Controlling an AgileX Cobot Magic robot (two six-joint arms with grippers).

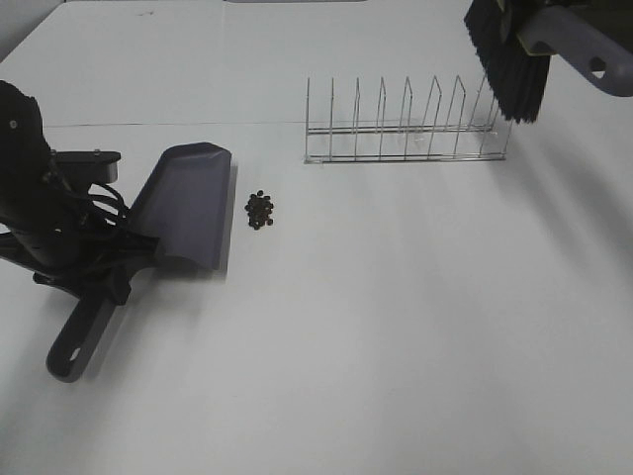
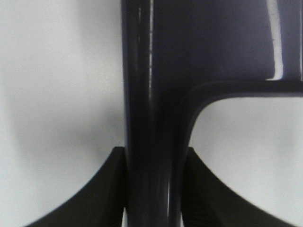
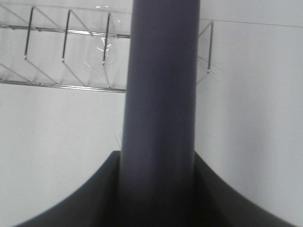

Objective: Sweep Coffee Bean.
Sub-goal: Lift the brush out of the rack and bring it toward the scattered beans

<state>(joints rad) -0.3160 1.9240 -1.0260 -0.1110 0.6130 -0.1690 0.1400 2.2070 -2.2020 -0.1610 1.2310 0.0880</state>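
Coffee beans [image 1: 261, 209] lie beside dustpan [image 1: 188, 203] clamped by left gripper [image 2: 154, 158]; right gripper [image 3: 158, 161] clamps brush [image 1: 509, 59].

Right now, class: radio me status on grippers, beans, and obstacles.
Left gripper shut on dustpan handle. Right gripper shut on brush, held high by wire rack. Coffee beans piled just off dustpan lip, unswept. Nothing between beans and pan.

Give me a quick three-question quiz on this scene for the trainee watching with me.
1. True or false: the coffee beans lie inside the dustpan.
2. The right gripper is shut on: A the brush, B the dustpan, C nothing.
3. Fill in: the left gripper clamps the dustpan's ____.
Key: 1 false; 2 A; 3 handle.
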